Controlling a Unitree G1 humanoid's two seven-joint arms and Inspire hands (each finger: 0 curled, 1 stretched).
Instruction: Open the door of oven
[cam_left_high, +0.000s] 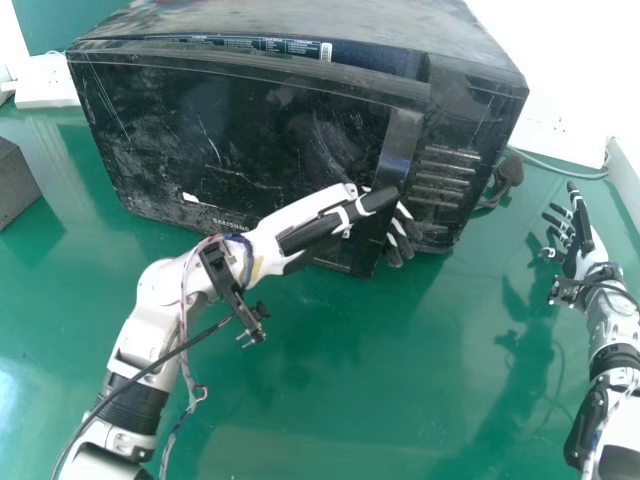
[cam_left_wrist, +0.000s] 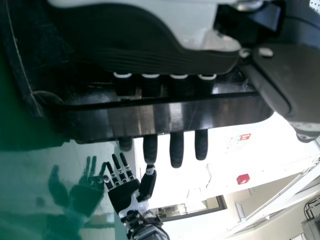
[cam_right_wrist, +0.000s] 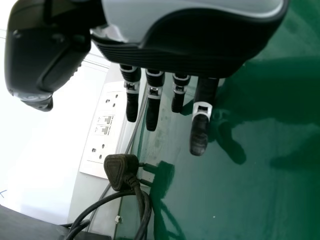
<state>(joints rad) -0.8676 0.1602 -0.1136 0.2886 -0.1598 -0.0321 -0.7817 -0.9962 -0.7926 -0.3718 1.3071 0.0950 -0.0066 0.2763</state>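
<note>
The black oven (cam_left_high: 250, 140) stands on the green table, its door (cam_left_high: 230, 130) ajar at the right side. My left hand (cam_left_high: 330, 220) lies across the lower right part of the door in the head view, fingers past its right edge. In the left wrist view, the straight fingers of my left hand (cam_left_wrist: 176, 150) pass behind the door's edge strip (cam_left_wrist: 165, 116) and come out beyond it; the thumb is on the near side. My right hand (cam_left_high: 580, 240) is open to the right of the oven, its fingers (cam_right_wrist: 152, 115) extended over the table in the right wrist view.
A black plug (cam_right_wrist: 121, 170) with its cable lies beside the oven, near a white socket strip (cam_right_wrist: 105, 130) by the wall. At the far left are a grey block (cam_left_high: 15, 185) and a white box (cam_left_high: 45, 82). The green table (cam_left_high: 400, 370) extends in front of the oven.
</note>
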